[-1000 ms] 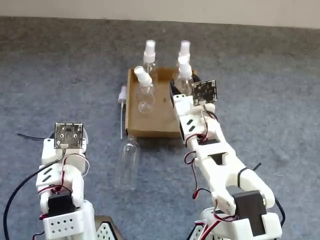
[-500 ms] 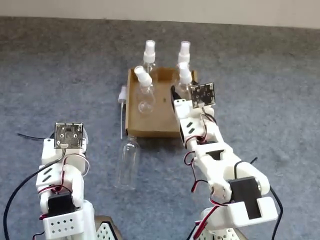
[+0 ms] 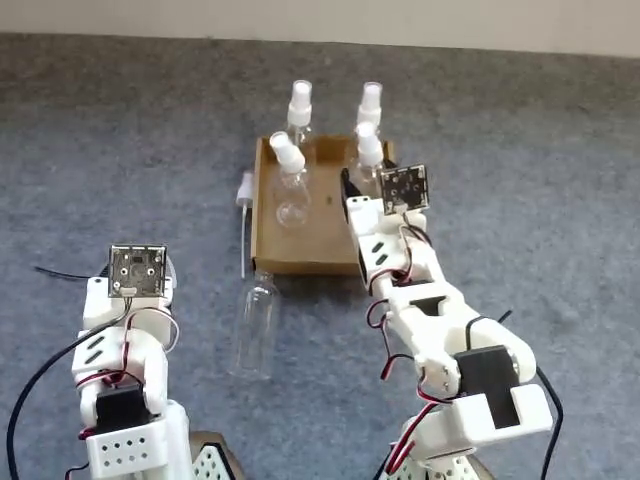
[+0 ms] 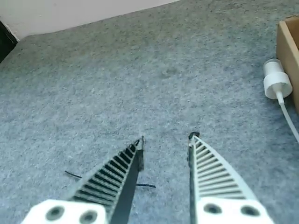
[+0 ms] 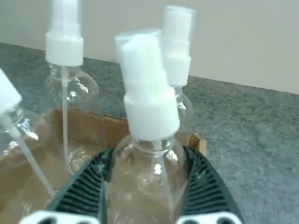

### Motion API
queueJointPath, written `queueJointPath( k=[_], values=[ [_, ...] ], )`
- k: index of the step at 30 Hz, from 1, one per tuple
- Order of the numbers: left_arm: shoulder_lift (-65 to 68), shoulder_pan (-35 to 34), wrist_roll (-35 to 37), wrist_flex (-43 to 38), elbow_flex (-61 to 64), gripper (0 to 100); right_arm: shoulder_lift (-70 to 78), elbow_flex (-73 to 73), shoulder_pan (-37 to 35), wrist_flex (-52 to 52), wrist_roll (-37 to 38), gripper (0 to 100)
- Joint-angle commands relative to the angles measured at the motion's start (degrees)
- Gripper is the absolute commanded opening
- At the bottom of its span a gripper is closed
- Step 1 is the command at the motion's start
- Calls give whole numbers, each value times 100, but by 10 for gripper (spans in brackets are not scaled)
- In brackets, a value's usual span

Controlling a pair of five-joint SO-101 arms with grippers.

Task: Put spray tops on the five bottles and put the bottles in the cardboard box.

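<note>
The right gripper (image 5: 148, 151) was clenched on the round body of a clear bottle (image 5: 145, 184) that already wore a white spray top, holding it upright at the right side of the cardboard box (image 3: 305, 250). A second topped bottle (image 3: 291, 192) stood inside the box toward its left side. Two more topped bottles (image 3: 299, 108) (image 3: 370, 103) stood at the box's far edge; whether they were inside it or just behind could not be told.

The fifth bottle (image 3: 254, 325) lay on its side on the grey surface (image 3: 140, 150) just in front of the box's near left corner, with no top on it. A loose spray top (image 4: 275, 84) with its long tube lay just beside the box's left wall.

The left gripper (image 4: 167, 138) hung released over bare surface, well apart from the box, with nothing between its fingers.
</note>
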Motion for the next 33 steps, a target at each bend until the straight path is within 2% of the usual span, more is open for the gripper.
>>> queueJointPath(
  k=[1, 4, 19, 25, 33],
  values=[
    [-48, 101, 53, -97, 110, 151, -4, -189, 48, -40, 0, 146],
    [-48, 101, 53, -97, 110, 151, -4, -171, 48, -40, 0, 189],
    [-48, 101, 53, -97, 110, 151, -13, -198, -75, -31, 9, 200],
    [-48, 101, 53, -97, 110, 151, -13, -198, -84, -22, 193, 276],
    [-48, 110, 53, -97, 110, 151, -215, -207, -84, 66, 176, 278]
  ],
)
